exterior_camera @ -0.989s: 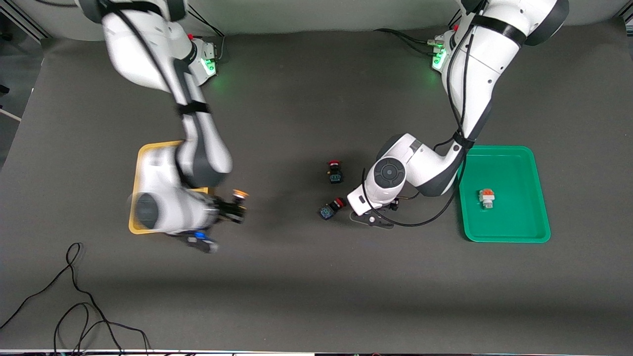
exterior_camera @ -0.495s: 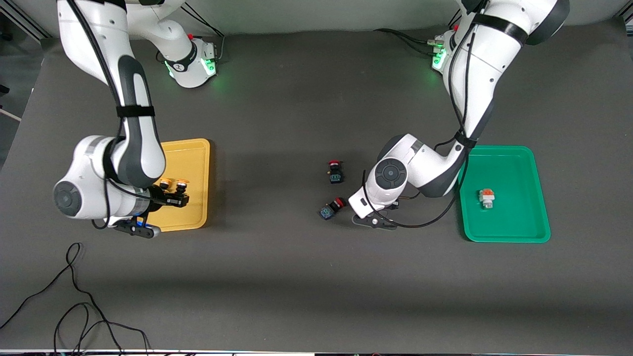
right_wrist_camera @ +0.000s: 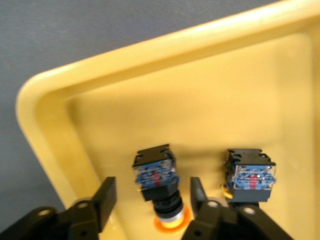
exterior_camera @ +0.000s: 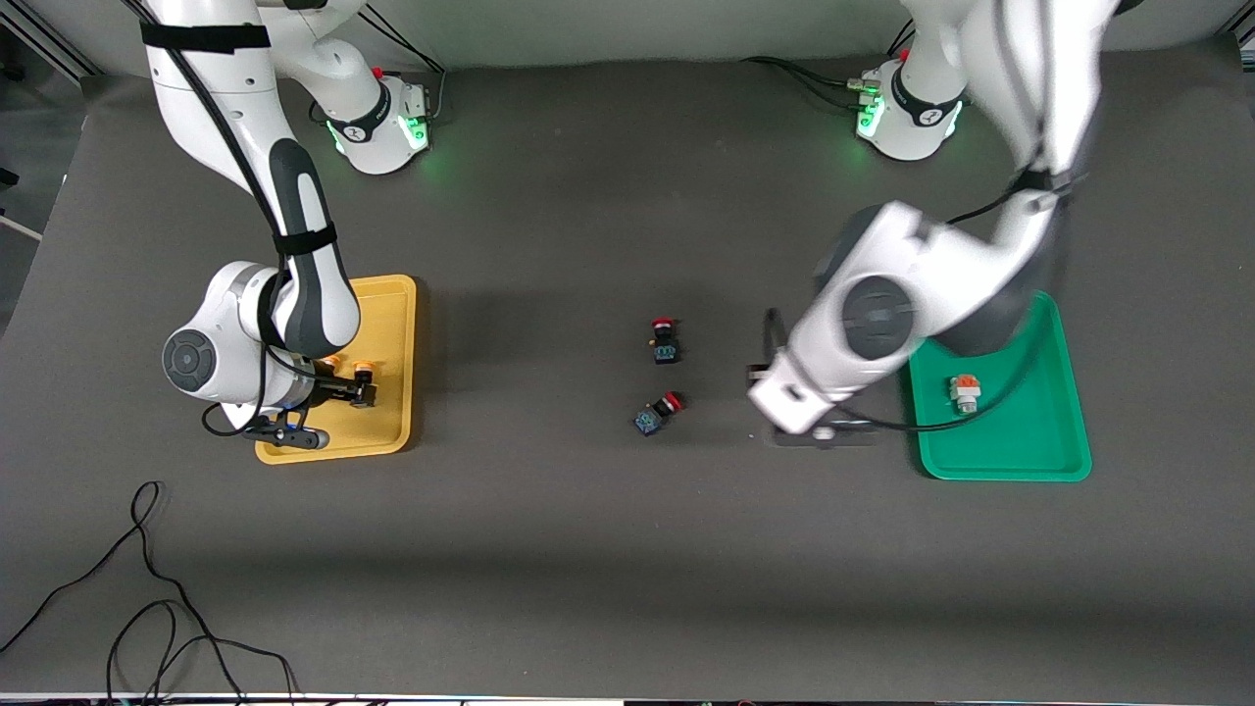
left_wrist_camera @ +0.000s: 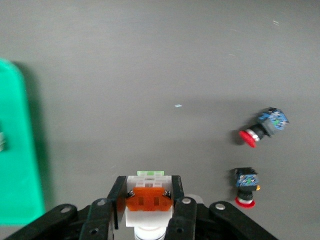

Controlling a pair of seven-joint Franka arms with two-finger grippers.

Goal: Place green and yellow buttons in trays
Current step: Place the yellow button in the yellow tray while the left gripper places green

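Observation:
My right gripper (exterior_camera: 361,392) (right_wrist_camera: 152,192) is open, low over the yellow tray (exterior_camera: 387,314) (right_wrist_camera: 45,105). A yellow-capped switch (right_wrist_camera: 156,175) lies between its jaws with a gap on each side. A second yellow-capped switch (right_wrist_camera: 250,175) stands beside it; both caps show in the front view (exterior_camera: 331,364) (exterior_camera: 363,369). My left gripper (exterior_camera: 822,433) (left_wrist_camera: 148,187) is shut on a white-bodied switch (left_wrist_camera: 148,200) with an orange block and a green tip. It is up over the table beside the green tray (exterior_camera: 1020,343) (left_wrist_camera: 20,150). Another white-bodied switch (exterior_camera: 965,392) lies in that tray.
Two red-capped black-blue switches (exterior_camera: 664,339) (exterior_camera: 655,413) lie mid-table; they also show in the left wrist view (left_wrist_camera: 262,127) (left_wrist_camera: 245,181). Black cables (exterior_camera: 147,588) trail near the front edge at the right arm's end.
My right arm carried the yellow-capped switch over the yellow tray, and its jaws now stand apart from it. My left arm rose and moved toward the green tray with the white-bodied switch.

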